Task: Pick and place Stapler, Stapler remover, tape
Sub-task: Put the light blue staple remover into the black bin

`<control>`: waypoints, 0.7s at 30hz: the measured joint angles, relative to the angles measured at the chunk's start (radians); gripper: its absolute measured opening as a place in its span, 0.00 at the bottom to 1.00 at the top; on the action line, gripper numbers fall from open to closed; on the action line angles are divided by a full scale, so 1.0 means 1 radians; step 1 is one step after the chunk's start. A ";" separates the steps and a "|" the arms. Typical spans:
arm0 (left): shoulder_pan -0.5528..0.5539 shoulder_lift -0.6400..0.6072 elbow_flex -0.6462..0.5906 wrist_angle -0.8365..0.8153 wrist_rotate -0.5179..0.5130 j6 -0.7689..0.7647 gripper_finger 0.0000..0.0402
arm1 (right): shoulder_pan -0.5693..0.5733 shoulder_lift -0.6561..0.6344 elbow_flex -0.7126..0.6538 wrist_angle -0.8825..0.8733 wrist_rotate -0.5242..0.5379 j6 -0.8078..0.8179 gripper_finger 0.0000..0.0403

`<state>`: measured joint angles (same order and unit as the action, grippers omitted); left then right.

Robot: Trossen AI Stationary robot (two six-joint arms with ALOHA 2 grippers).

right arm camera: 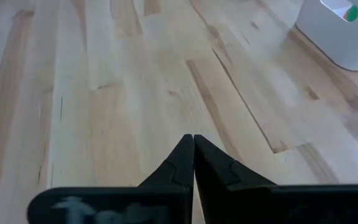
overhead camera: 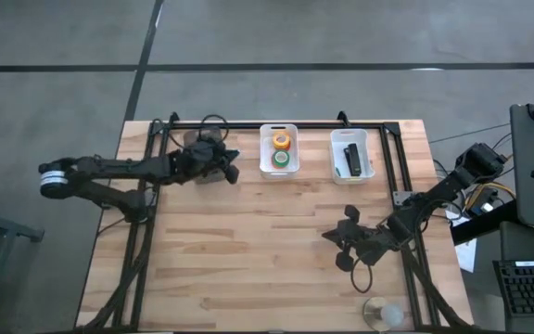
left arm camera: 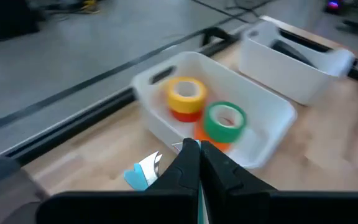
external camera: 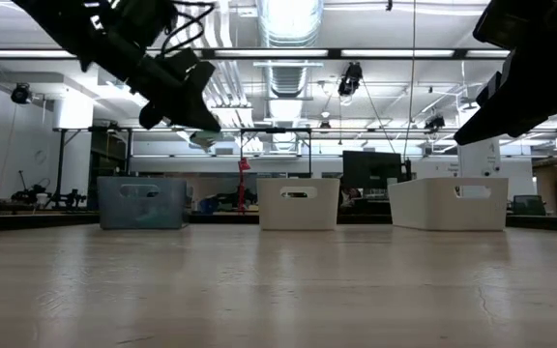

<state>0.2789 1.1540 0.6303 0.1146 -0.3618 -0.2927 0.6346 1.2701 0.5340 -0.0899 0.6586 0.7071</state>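
Observation:
My left gripper [overhead camera: 234, 169] hangs high over the table's far left, just left of the middle white bin [overhead camera: 265, 165]. It is shut on a small blue and silvery staple remover [left arm camera: 143, 171], which shows pale under the fingers in the low view [external camera: 206, 138]. A yellow tape roll [left arm camera: 187, 92] and a green one [left arm camera: 224, 120] lie on orange rolls in that bin. The black stapler [overhead camera: 351, 158] lies in the right white bin [overhead camera: 334, 148]. My right gripper [overhead camera: 334, 237] is shut and empty over the bare wood at the near right. My left gripper holds the staple remover by a blue grip, beside the shut fingertips; the rest sticks out to one side. The fingers slant down toward the table's right. The remover is lifted clear of the table.
A grey bin [external camera: 143, 201] stands at the far left, under my left arm. A black metal frame [overhead camera: 313, 124] runs along the far edge and down both sides. A clear round object [overhead camera: 383, 314] sits at the near right edge. Bare wood lies between the two arms.

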 joint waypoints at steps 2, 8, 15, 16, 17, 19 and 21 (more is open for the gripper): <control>0.035 0.013 0.002 0.008 0.000 -0.007 0.01 | 0.000 0.000 -0.003 0.002 0.005 0.000 0.02; 0.074 0.018 0.001 -0.121 -0.144 0.011 0.01 | 0.000 0.000 -0.016 0.008 0.019 0.024 0.02; 0.088 0.019 0.001 -0.327 -0.223 -0.060 0.02 | 0.000 0.001 -0.042 0.029 0.024 0.035 0.02; 0.093 0.020 0.001 -0.344 -0.224 -0.071 0.02 | 0.000 0.001 -0.044 0.029 0.026 0.035 0.02; 0.099 0.022 0.001 -0.358 -0.224 -0.078 0.02 | 0.000 0.001 -0.045 0.028 0.026 0.034 0.02; 0.109 0.026 0.001 -0.366 -0.217 -0.080 0.02 | 0.000 0.001 -0.045 0.030 0.027 0.035 0.02; 0.118 0.026 0.001 -0.361 -0.185 -0.081 0.02 | 0.000 0.001 -0.045 0.030 0.027 0.035 0.02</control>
<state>0.3964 1.1801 0.6315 -0.2462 -0.5470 -0.3732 0.6342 1.2709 0.4892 -0.0597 0.6853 0.7417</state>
